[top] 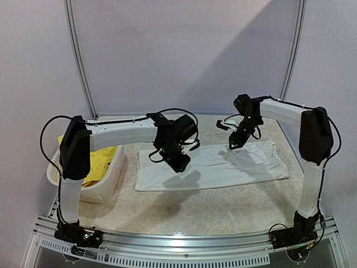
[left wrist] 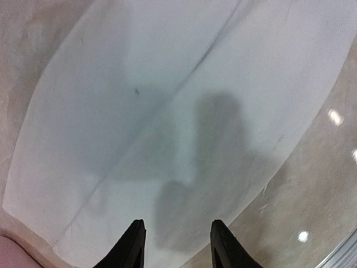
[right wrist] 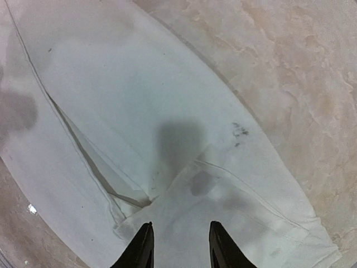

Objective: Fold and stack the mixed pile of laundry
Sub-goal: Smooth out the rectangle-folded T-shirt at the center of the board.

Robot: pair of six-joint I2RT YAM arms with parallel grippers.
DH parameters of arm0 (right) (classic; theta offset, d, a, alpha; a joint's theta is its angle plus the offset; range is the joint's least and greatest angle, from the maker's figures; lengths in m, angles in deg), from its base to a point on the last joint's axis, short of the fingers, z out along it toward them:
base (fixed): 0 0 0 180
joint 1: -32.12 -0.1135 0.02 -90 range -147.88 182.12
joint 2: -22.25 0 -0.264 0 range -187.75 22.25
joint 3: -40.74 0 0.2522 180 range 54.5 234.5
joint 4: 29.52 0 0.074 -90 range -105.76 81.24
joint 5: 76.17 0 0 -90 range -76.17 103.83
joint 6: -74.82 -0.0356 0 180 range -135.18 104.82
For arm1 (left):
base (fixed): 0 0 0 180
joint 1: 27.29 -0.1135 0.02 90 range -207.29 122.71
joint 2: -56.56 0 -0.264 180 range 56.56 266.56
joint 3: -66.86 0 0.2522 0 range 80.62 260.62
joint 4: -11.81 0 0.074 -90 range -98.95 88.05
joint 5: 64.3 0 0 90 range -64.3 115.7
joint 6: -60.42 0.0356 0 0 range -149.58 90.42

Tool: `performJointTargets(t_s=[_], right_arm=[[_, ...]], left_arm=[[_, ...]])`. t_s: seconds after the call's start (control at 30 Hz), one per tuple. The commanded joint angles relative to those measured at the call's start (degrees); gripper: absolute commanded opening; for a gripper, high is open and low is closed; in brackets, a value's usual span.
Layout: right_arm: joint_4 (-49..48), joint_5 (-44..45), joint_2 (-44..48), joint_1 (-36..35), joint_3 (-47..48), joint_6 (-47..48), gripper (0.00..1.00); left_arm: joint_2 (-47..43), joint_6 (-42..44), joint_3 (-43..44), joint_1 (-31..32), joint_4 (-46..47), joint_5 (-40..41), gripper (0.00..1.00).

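Note:
A white T-shirt point(top: 215, 166) lies flat on the table, folded lengthwise into a long strip. My left gripper point(top: 179, 163) hovers above the strip's left part; its jaws point(left wrist: 177, 245) stand open with only cloth point(left wrist: 167, 100) below them. My right gripper point(top: 233, 144) hangs over the strip's far edge near its right half, open point(right wrist: 179, 245) and empty, above the folded sleeve area point(right wrist: 167, 139). Yellow cloth point(top: 100, 164) from the laundry pile fills the basket at the left.
A white plastic basket point(top: 109, 187) stands at the table's left side under my left arm. The beige marbled tabletop point(top: 223, 209) stretches in front of the shirt. A metal rail point(top: 184, 245) runs along the near edge.

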Motion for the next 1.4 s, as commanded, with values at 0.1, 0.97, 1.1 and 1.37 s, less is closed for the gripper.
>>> performJointTargets(t_s=[0.1,0.97,1.1,1.37], right_arm=[[-1.88,-3.49,6.99,10.05,0.83,-4.86,0.37],[0.60,-9.68,-11.96,22.19,8.36,-4.98,0.36],[0.66,-9.52,-13.53,22.16,8.74,-5.40,0.36],[0.69,-9.51,-14.56,22.20,8.74,-5.70,0.35]], left_arm=[[5.79,-12.08,11.22,-1.69,21.78,-9.86,0.49],[35.97,-50.76,30.52,-3.97,51.95,-28.64,0.54],[38.79,-52.17,34.08,-3.88,52.66,-29.37,0.49],[42.94,-53.93,38.87,-3.53,53.15,-31.19,0.36]])
